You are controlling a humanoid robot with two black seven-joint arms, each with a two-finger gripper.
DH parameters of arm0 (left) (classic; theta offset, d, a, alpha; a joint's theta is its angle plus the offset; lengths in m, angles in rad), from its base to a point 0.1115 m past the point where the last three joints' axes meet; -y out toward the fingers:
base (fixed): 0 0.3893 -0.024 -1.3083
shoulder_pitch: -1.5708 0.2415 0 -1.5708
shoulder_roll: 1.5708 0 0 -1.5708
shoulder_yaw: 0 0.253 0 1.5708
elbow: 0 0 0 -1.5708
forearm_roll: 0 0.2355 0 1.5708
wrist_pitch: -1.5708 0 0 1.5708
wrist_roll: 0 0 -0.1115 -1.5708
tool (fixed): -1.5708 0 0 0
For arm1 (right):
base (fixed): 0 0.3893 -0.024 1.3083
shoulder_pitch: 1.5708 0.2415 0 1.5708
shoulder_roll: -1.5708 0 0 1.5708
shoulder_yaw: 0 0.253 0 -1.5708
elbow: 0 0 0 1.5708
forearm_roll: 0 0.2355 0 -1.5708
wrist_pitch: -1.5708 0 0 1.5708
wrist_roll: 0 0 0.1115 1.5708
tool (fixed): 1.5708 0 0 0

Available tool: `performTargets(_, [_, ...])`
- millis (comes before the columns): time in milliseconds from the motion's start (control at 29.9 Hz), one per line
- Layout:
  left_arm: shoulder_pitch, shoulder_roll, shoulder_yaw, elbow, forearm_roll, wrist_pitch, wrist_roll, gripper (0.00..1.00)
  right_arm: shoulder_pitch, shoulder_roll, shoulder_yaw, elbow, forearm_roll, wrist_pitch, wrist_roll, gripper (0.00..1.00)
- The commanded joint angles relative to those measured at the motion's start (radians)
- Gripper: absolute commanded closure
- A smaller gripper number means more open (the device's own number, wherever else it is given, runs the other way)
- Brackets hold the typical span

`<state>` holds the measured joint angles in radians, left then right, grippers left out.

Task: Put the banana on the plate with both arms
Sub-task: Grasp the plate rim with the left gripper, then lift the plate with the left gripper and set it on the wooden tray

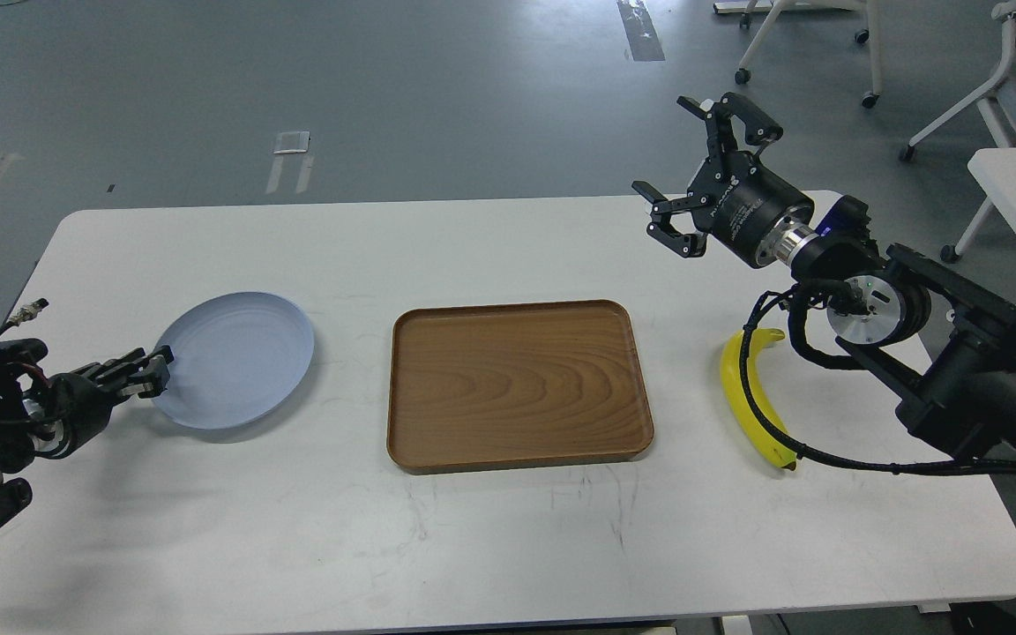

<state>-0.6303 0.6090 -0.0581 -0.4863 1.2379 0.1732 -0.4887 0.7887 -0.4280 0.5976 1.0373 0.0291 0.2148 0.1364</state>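
The right gripper [683, 168] hangs above the table's [490, 547] far right side, jaws spread wide and empty. The left gripper [151, 370] sits at the near-left rim of the plate [239, 357], pinching it. The banana [750, 410] lies on the table right of the wooden tray [517, 388], well apart from the plate.

The left gripper holds the plate up off the table [490, 538], left of the tray [517, 388]; the banana [750, 406] lies on the table, right of the tray.
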Motion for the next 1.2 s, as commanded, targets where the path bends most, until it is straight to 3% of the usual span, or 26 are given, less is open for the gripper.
performTargets(0, [0.004, 0.0, 0.0, 0.0, 0.0, 0.0, 0.0, 0.82, 0.0, 0.0, 0.001, 0.0, 0.0, -0.002, 0.0, 0.0])
performTargets(200, [0.004, 0.002, 0.001, 0.0, 0.003, 0.0, 0.0, 1.0, 0.0, 0.002, 0.001, -0.002, 0.0, -0.003, 0.002, 0.0])
performTargets(601, [-0.041, 0.002, -0.002, -0.038, -0.021, 0.009, 0.0, 1.0, 0.006, 0.0, 0.014, -0.002, 0.002, -0.003, 0.0, 0.0])
performTargets(1002, [-0.199, 0.002, 0.0, -0.346, -0.008, 0.0, 0.0, 1.0, -0.015, -0.112, 0.074, -0.002, 0.008, 0.003, 0.0, 0.0])
performTargets(1169, [-0.216, -0.058, 0.017, -0.387, 0.092, 0.003, 0.0, 1.0, -0.083, -0.141, 0.123, 0.0, 0.012, 0.006, 0.002, 0.0])
